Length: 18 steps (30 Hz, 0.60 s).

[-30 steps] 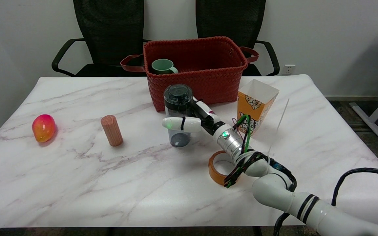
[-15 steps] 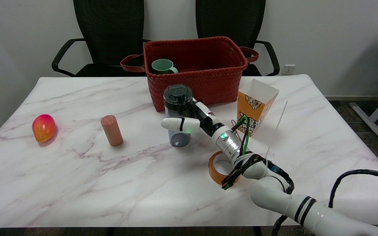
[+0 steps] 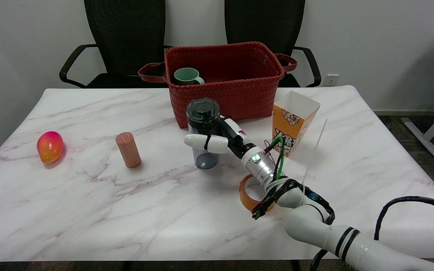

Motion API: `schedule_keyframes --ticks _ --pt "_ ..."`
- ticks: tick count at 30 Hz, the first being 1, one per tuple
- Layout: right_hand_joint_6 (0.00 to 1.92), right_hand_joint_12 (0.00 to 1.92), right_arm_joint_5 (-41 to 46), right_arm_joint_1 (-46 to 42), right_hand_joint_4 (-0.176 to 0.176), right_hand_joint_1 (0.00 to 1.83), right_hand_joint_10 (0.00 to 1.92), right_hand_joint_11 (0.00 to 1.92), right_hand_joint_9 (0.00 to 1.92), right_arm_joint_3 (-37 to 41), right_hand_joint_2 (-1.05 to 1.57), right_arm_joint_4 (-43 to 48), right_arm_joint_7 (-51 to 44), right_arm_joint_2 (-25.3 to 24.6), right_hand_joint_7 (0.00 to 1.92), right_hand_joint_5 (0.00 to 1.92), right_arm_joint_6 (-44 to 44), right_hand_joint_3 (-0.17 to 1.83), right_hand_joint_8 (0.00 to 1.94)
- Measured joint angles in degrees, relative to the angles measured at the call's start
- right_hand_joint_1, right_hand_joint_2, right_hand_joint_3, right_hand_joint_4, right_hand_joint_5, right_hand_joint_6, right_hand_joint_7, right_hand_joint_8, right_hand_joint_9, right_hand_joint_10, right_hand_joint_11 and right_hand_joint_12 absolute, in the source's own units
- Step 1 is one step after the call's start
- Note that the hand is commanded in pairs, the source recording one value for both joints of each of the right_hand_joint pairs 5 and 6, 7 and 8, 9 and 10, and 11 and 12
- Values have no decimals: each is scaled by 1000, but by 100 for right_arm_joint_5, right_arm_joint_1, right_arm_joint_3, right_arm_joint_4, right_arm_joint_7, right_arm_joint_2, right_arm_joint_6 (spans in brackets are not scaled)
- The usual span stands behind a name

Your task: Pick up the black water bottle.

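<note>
The black water bottle (image 3: 203, 114), a smoky see-through body under a round black lid, stands upright on the marble table (image 3: 89, 210) just in front of the red basket. My right hand (image 3: 225, 138) reaches in from the lower right and grips the bottle at mid-height. Its white thumb (image 3: 205, 141) lies across the bottle's front, and the other fingers wrap round the right and back, mostly hidden. The bottle's base (image 3: 206, 162) appears to rest on the table.
A red woven basket (image 3: 239, 98) with a green mug (image 3: 187, 76) stands close behind the bottle. A popcorn box (image 3: 293, 121) is to the right, an orange tape roll (image 3: 248, 194) under my forearm, a wooden cylinder (image 3: 128, 149) and a red-yellow fruit (image 3: 50, 146) to the left.
My right arm has edged slightly left and inward, and the thumb has slid a little further left across the bottle. The bottle's base is where it was.
</note>
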Motion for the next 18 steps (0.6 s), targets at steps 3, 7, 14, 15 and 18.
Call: schedule_keyframes --ticks 3,7,14,15,18 --pt "605 865 0 1 0 855 949 865 949 -4 613 -18 37 -12 1131 605 12 -175 1131" --pt "903 1126 2 4 0 858 1154 1126 1154 -7 632 -36 78 -28 1318 903 24 -175 1318" --pt "1102 1272 3 4 0 865 1283 1272 1283 -7 637 -54 172 -35 1396 1102 83 -175 1396" --pt "1111 1277 4 4 0 865 1287 1277 1287 -5 637 -54 187 -32 1399 1111 94 -175 1399" --pt "1140 1307 6 4 0 869 1302 1307 1302 -1 628 -54 224 -19 1410 1140 136 -175 1410"
